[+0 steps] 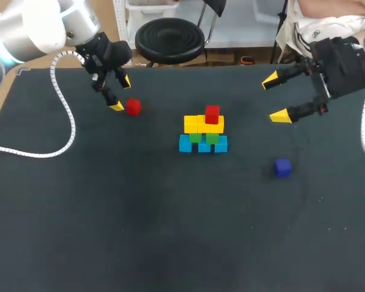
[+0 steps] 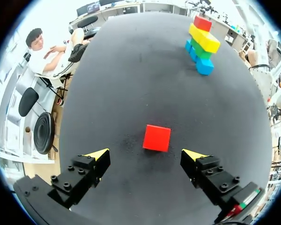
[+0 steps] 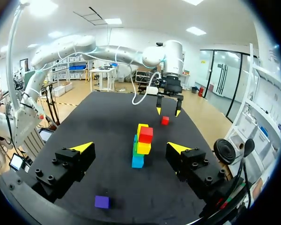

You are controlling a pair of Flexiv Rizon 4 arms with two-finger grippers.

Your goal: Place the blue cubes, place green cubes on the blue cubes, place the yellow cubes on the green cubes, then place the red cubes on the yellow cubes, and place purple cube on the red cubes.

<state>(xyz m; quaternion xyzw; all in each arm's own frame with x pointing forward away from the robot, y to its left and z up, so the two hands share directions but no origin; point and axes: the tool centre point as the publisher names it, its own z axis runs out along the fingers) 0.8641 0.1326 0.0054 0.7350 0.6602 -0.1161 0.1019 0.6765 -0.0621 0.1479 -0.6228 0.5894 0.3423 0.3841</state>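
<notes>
In the middle of the table (image 1: 109, 231) stands the stack (image 1: 203, 131): three blue cubes (image 1: 185, 144) in a row at the bottom, two green cubes (image 1: 195, 137) on them, a row of yellow cubes (image 1: 191, 123) across the green, and one red cube (image 1: 212, 113) on top, towards the right end in the head view; a second, loose red cube (image 2: 157, 138) lies on the table well to the left of the stack, just ahead of the left gripper (image 2: 146, 154), whose fingers stand wide apart and hold nothing, the cube in line with the gap but untouched; the purple cube (image 1: 283, 168) lies alone, to the right of and below the stack in the head view; the right gripper (image 1: 275, 97) hangs to the right of the stack, its fingers spread wide and empty, apart from every cube.
</notes>
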